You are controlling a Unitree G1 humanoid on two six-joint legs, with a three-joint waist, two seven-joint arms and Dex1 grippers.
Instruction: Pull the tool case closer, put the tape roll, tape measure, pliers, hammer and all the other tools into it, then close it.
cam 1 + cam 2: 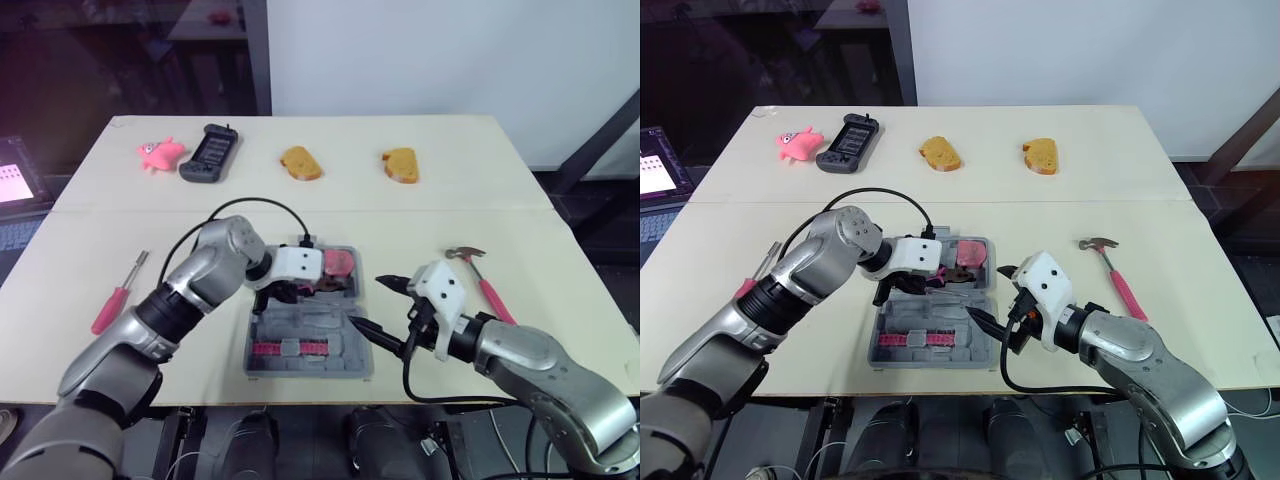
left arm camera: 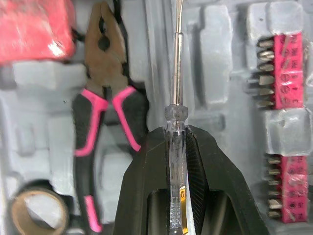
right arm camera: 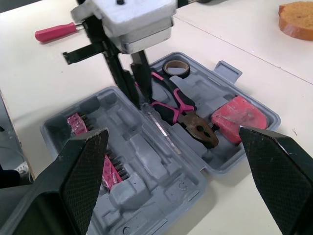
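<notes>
The grey tool case (image 1: 362, 365) lies open near the table's front edge. Inside it are the pink-handled pliers (image 2: 105, 93), a tape roll (image 2: 36, 210), a red tape measure (image 2: 34, 29) and pink bit strips (image 2: 288, 73). My left gripper (image 2: 175, 131) hangs low over the case's middle, shut on a clear-handled screwdriver (image 2: 176, 98) whose shaft lies along a moulded groove. Just right of the case, my right gripper (image 1: 368, 302) is wide open and holds nothing. The hammer (image 1: 480, 275) lies on the table to the right. A pink-handled screwdriver (image 1: 115, 300) lies on the left.
Along the table's far side are a pink toy (image 1: 160, 152), a black handheld device (image 1: 208, 152) and two bread pieces (image 1: 300, 163) (image 1: 400, 165). A laptop (image 1: 15, 185) sits off the table's left edge.
</notes>
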